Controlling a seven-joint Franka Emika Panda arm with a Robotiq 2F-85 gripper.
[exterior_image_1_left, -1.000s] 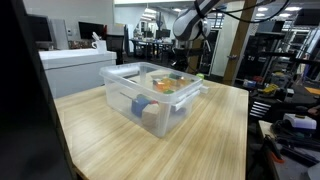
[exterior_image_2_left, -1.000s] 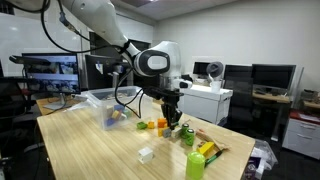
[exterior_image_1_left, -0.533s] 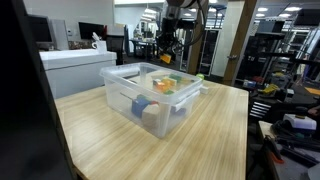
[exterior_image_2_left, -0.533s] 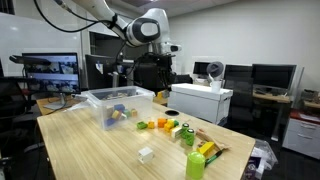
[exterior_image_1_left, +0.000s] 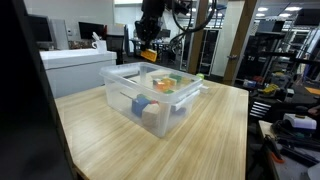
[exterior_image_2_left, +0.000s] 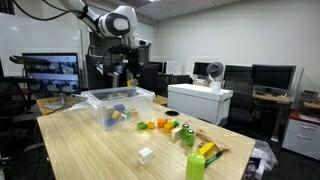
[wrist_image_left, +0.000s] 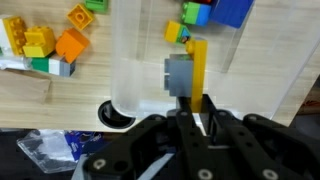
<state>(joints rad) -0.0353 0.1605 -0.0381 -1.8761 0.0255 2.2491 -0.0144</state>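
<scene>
Arm swings away from the loose toys (exterior_image_2_left: 165, 127); pincer (exterior_image_1_left: 148, 50) hangs above the clear bin (exterior_image_1_left: 128, 98), pinched narrow on a yellow block (wrist_image_left: 198, 62).
Open bin space lies directly beneath the fingertips: best to stay over it when releasing.

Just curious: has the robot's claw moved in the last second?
Yes. The gripper, holding a yellow block, swung from the loose blocks to above the clear bin.

The arm (exterior_image_2_left: 118, 20) is held high and bent over at the wrist, so that the claw (exterior_image_1_left: 148, 48) is pointed straight down. In the wrist view its dark fingers (wrist_image_left: 180, 118) are seen drawn closely together, clamped.
</scene>
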